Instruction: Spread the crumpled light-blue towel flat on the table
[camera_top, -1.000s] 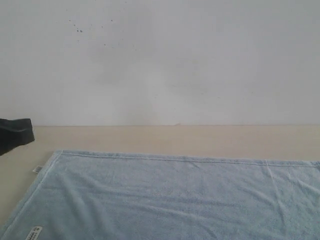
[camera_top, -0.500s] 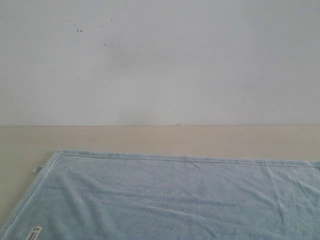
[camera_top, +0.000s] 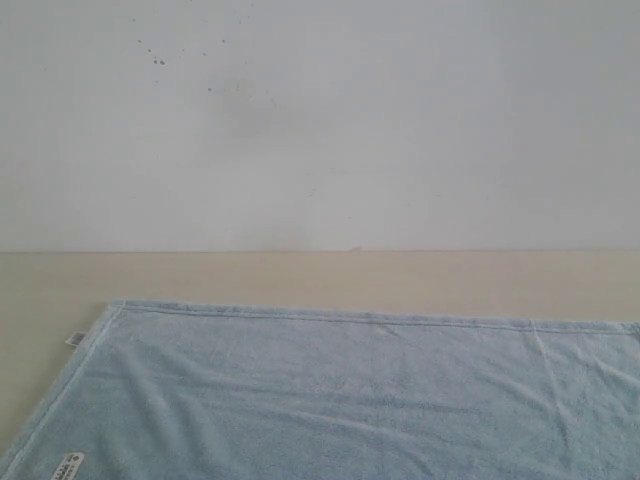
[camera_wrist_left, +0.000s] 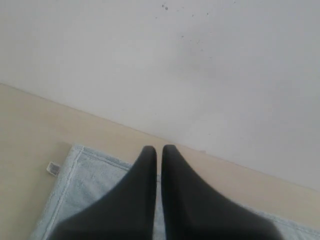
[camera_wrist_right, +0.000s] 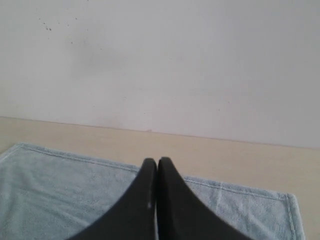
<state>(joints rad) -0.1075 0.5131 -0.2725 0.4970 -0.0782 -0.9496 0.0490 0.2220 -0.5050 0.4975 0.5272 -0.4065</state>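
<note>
The pale blue towel (camera_top: 340, 395) lies spread flat on the beige table (camera_top: 300, 275), its hemmed far edge straight, with a white corner label (camera_top: 67, 465) and a side tag (camera_top: 74, 339). Neither gripper shows in the exterior view. In the left wrist view my left gripper (camera_wrist_left: 158, 148) is raised above the towel (camera_wrist_left: 85, 185) near its far left corner, jaws shut with nothing between them. My right gripper (camera_wrist_right: 154, 160), in the right wrist view, hangs over the towel (camera_wrist_right: 60, 190) near its far edge, jaws shut and empty.
A white wall (camera_top: 320, 120) with a few dark specks rises behind the table. A strip of bare table runs between the towel's far edge and the wall, and more bare table (camera_wrist_left: 30, 130) lies left of the towel.
The black left gripper seen at the exterior view's left edge one second ago has left that view. The towel has not moved.
</note>
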